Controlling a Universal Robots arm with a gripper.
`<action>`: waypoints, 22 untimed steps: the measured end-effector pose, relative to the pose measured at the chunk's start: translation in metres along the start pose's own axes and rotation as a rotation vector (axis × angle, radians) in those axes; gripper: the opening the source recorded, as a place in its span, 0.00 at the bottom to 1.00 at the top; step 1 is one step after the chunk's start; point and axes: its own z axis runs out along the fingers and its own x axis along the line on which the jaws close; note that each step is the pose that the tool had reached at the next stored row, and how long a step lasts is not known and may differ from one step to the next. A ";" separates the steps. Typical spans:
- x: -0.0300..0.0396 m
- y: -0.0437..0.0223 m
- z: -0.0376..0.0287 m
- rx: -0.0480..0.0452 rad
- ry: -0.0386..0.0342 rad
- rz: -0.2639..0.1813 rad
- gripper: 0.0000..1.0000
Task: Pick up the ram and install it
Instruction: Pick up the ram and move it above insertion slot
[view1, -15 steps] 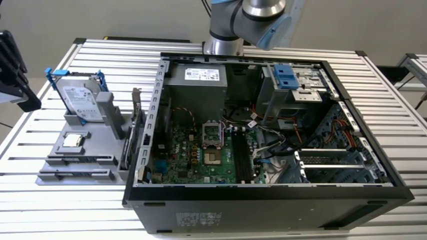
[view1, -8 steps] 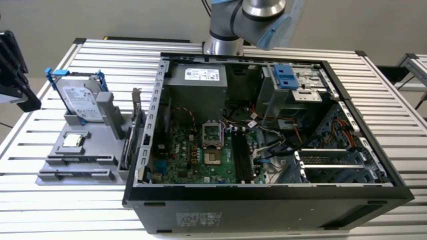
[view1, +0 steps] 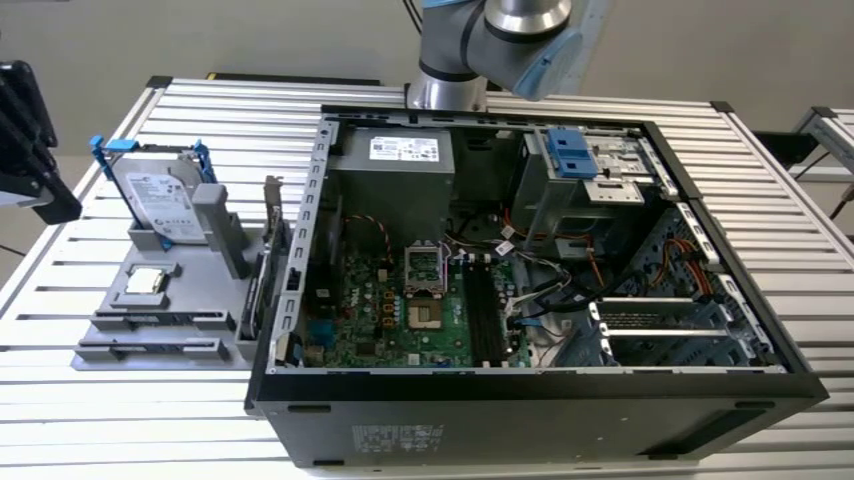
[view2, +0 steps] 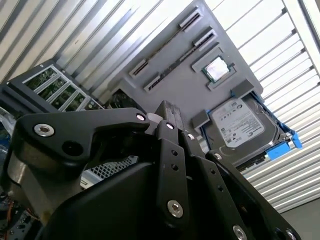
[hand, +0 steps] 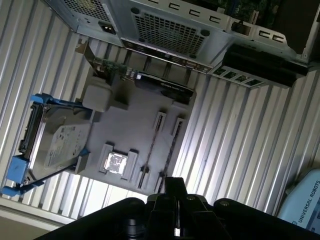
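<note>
Got the pincer (view2: 167, 114) (hand: 175, 185) hogging both wrist views up close; looks pinched together with nothing in it; hangs above the gray holder (hand: 135, 120), touching none of it. Moving across the exterior view from its left: slatted worktop (view1: 80, 420) first, then that holder carrying a silver hard drive (view1: 167, 200) in blue brackets, propped on a tilt; just in front of that, a small square processor (view1: 144, 283); then the ram (view1: 158, 321), standing on edge in the long slots at the holder's near end; can't tell if one stick or two. Further toward the exterior view's right, an open computer case (view1: 534, 395) lying on its side, motherboard (view1: 387, 310) face up, black slots (view1: 487, 320) looking empty. Handling-wise, reckon on a light, stiff, thin board; probably fragile at the chips and the contact edge, and a bit slick on the flats; best bet seems pinching the two flat faces near the middle of the top edge, nice and square, so no twisting in the holder.
</note>
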 end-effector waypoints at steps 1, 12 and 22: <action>0.0000 -0.0001 0.0000 0.0004 -0.0002 0.006 0.00; 0.0003 -0.0013 0.0001 0.0086 -0.0018 0.083 0.00; 0.0005 -0.0021 0.0000 0.0189 -0.0036 0.168 0.00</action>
